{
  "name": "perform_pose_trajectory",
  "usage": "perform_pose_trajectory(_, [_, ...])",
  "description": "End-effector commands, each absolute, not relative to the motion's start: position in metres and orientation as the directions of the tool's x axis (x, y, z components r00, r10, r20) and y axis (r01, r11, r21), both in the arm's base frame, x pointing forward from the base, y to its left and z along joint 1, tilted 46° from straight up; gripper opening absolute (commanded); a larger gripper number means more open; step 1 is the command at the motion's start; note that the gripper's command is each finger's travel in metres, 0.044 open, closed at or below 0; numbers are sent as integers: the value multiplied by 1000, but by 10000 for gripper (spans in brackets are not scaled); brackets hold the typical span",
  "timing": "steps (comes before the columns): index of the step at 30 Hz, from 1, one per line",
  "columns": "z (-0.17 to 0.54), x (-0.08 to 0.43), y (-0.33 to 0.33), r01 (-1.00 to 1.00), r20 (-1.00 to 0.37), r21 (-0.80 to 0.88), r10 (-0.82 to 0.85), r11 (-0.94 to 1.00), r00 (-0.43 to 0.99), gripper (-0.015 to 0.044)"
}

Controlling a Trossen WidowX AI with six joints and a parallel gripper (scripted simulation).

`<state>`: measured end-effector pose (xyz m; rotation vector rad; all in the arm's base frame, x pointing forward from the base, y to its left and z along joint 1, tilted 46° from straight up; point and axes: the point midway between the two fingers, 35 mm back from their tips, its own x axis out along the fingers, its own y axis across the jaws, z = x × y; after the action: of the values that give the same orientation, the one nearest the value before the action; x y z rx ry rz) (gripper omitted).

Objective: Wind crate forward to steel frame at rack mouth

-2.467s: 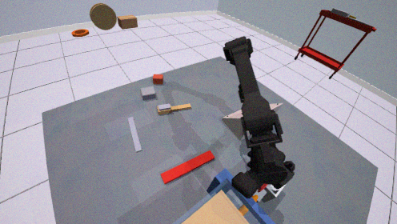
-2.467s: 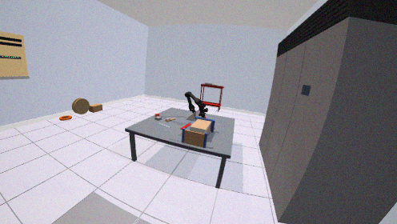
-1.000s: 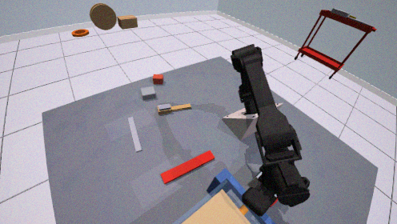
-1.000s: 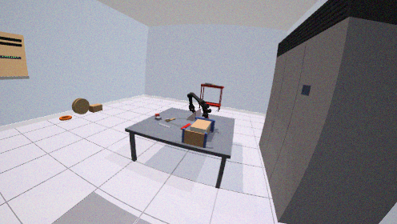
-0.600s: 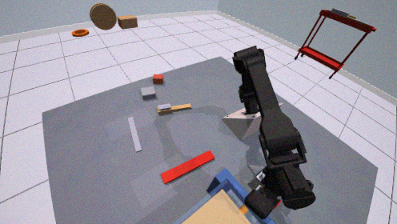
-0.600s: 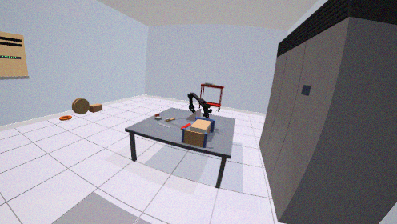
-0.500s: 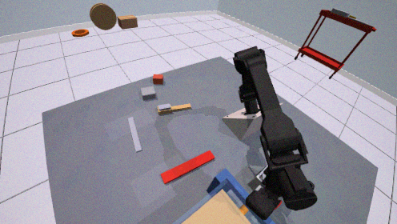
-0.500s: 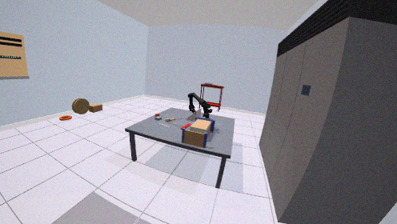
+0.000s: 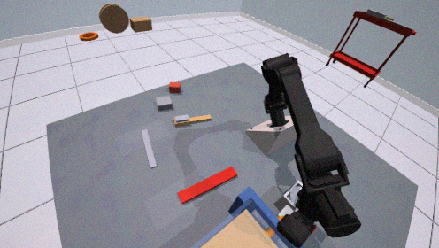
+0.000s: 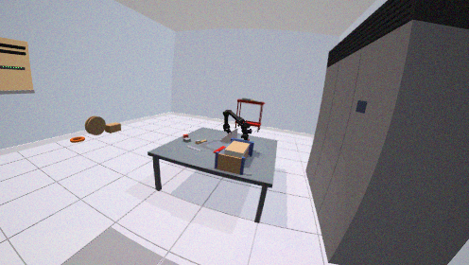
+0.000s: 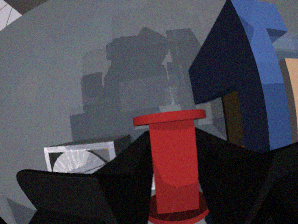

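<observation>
My gripper (image 11: pixel 169 135) is shut on the red grip of the winch handle (image 11: pixel 175 150), which stands upright between the fingers in the wrist view. The pale winch (image 11: pixel 77 159) (image 9: pixel 293 191) is at the lower left there, partly behind a finger. The handle's arm and square key are hidden, so I cannot tell how the key sits in the winch. The blue rack frame (image 11: pixel 277 95) (image 9: pixel 248 197) stands to the right. The brown crate (image 10: pixel 229 164) is between its posts; how close its front is to the frame, I cannot tell.
A red bar (image 9: pixel 208 184), a pale strip (image 9: pixel 149 149), a wooden-handled tool (image 9: pixel 199 119), a grey block (image 9: pixel 164 103) and a small red block (image 9: pixel 174 87) lie on the bench (image 9: pixel 88 177). A pale angled panel (image 9: pixel 261 128) stands under the arm's base.
</observation>
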<state>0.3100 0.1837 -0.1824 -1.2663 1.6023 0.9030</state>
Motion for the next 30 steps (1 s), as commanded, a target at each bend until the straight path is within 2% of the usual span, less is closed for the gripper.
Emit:
perform_pose_trajectory(1, [-194,302,200,-977,-946,37,-309,208,-102,0])
perform_pose_trajectory(30, [-209,284,222,-977,-946,39,-306,208,-103,0])
